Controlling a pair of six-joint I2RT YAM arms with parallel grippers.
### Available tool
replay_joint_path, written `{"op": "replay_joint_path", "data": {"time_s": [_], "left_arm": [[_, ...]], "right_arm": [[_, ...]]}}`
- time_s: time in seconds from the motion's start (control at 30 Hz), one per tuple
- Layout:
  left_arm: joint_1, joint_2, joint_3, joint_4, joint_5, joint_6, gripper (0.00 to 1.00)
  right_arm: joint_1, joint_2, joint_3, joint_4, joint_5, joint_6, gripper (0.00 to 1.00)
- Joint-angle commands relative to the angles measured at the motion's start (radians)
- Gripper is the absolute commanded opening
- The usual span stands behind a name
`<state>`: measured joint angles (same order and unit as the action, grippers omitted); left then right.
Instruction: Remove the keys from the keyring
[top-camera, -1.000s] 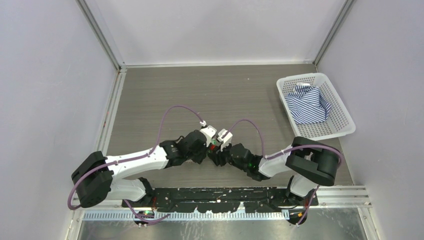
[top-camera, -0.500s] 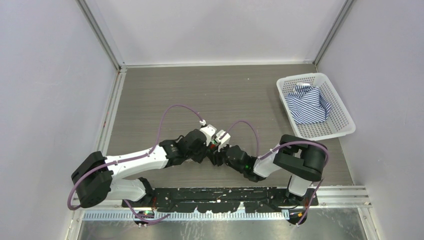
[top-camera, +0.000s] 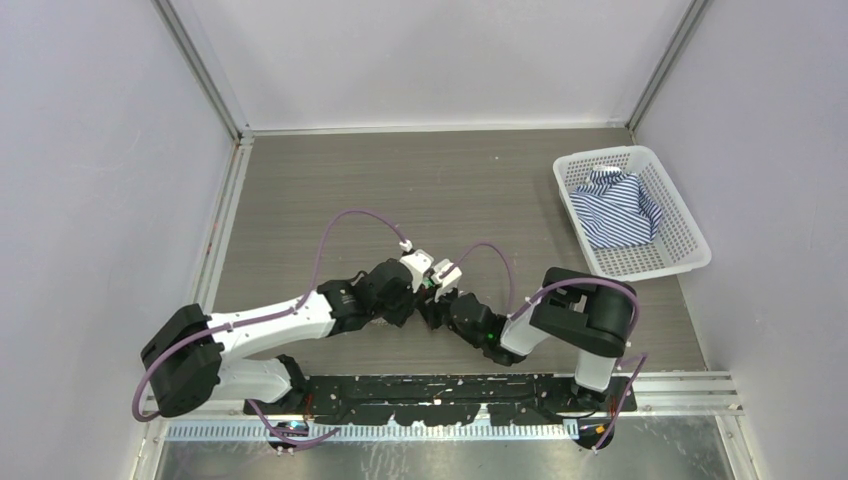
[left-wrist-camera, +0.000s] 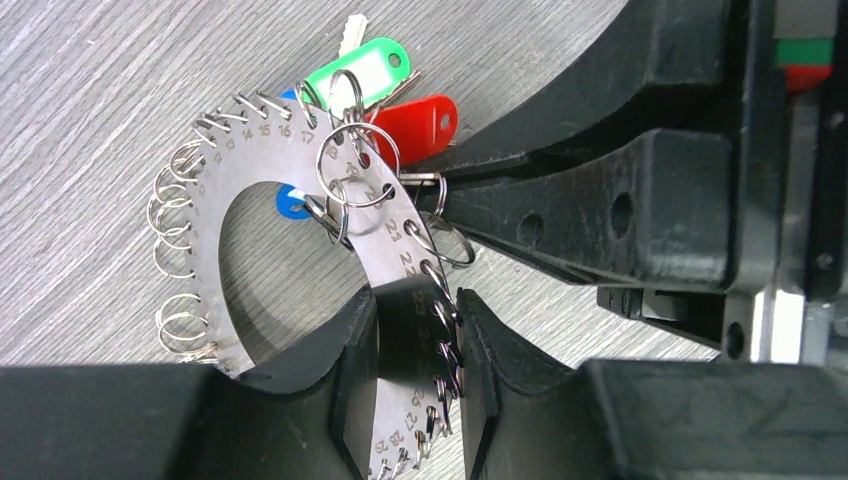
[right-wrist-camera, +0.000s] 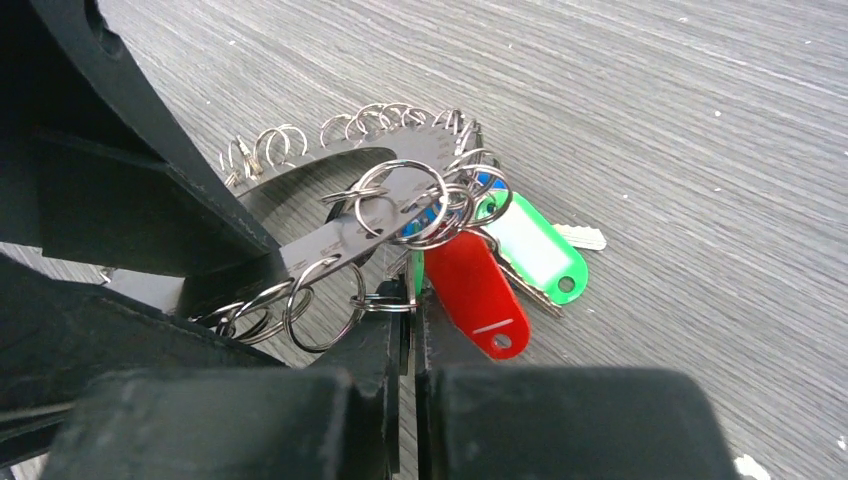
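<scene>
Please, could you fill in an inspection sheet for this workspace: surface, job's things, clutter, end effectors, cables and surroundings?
Surface: grey wood-grain table; no damage seen.
Job's things: keyring, a flat numbered metal ring; the green key tag, red key tag, blue tag and silver key hang from it, not yet removed.
Clutter: white basket holding a striped shirt, at the far right, apart from the arms.
End effectors: left end effector shut on the keyring's band; right end effector shut on a small split ring at the keyring's rim.
Cables: purple cable looped above each arm; no snag seen.
Surroundings: plain pale walls; nothing else seen.
</scene>
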<state>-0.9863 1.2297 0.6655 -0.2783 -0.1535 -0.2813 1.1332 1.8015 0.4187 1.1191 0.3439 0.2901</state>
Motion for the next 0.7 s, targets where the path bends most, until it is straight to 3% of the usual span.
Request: {"op": "replay_joint_path", "data": {"time_s": [0.0,0.2,0.33,0.67], "left_arm": [[-0.002,-0.042,0.002,0.045,-0.023,-0.021,0.00],[0.000,-0.080,-0.060,0.100,-0.066,-0.064,0.00],[0.001,-0.113,-0.117,0.161,-0.064,-0.098,0.00],[0.000,-0.137,-0.200,0.287,-0.020,-0.123,0.00]], "right_arm": [[0.000,-0.092,-0.012,-0.001,0.058,0.007,0.01],[0.003,-0.321,0.019,-0.399,-0.019,0.061,0.01],[0.003,-0.422,0.122,-0.787,-0.118,0.095,0.01],[0.003,-0.480,0.230,-1.172,-0.305,0.096,0.01]]}}
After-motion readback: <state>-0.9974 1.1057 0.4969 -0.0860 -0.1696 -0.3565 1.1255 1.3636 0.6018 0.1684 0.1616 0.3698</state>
